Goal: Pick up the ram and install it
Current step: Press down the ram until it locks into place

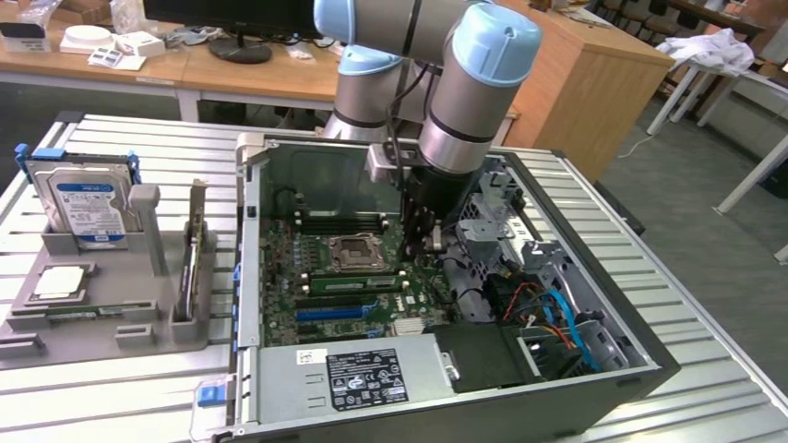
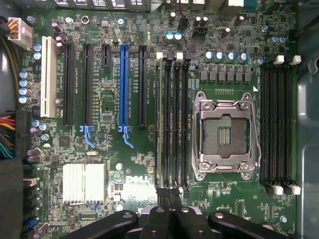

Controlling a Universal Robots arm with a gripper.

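Inside the open computer case [image 1: 555,406], the green ram [image 1: 351,282] sits in a slot beside the CPU socket [image 1: 351,249]. The pincer [image 2: 169,192], closed and empty, stands near its end. The arm [image 1: 481,83] hides part of the case.

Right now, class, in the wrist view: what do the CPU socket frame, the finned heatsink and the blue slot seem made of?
CPU socket frame: bare metal, likely steel; shiny silver glints.
Heatsink: pale metal, probably aluminium; bright parallel fins.
Blue slot: moulded plastic, it seems; uniform colour, dull sheen.
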